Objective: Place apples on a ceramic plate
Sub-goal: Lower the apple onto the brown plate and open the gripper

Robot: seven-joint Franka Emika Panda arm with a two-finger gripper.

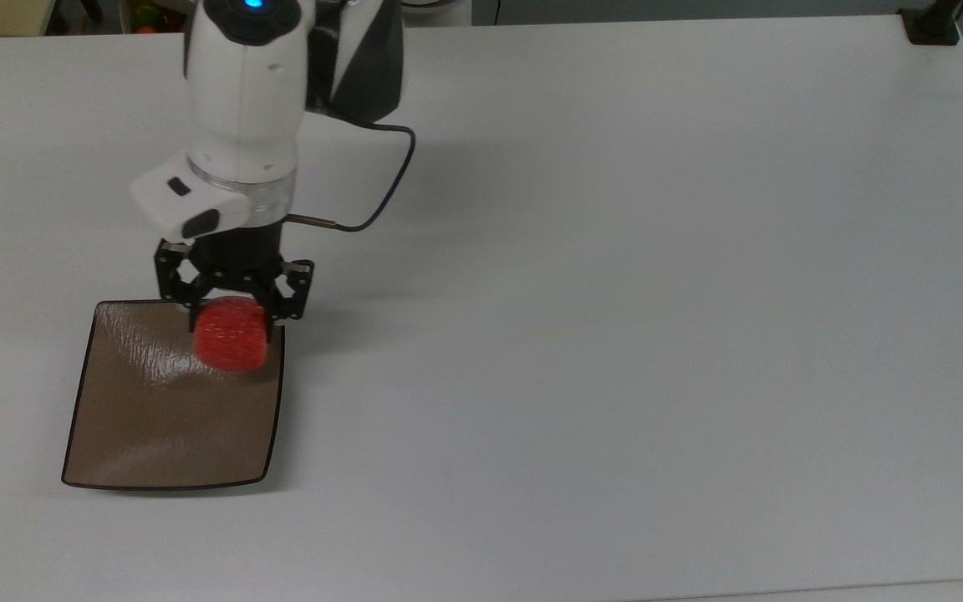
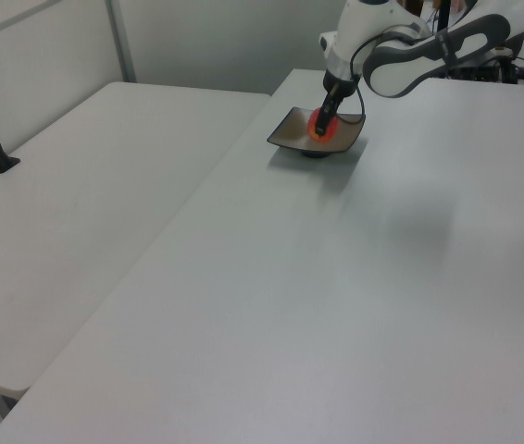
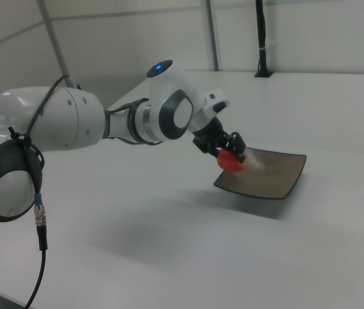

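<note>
Apple carried over the plate, not yet set down.
The gripper (image 1: 232, 316) clamps the apple (image 1: 231, 339) above the plate (image 1: 147, 426), near its 1 o'clock corner; lowering and release remain.

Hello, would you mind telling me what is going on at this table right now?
A robot arm's gripper is shut on a small red apple, holding it over the near corner of a square brown plate on the white table. In the right view the apple hangs above the plate's edge, not yet set down.

White table (image 1: 657, 293), second white table (image 2: 77, 203) beside it — pale grey walls (image 3: 137, 38), black post (image 3: 261, 38)
</note>
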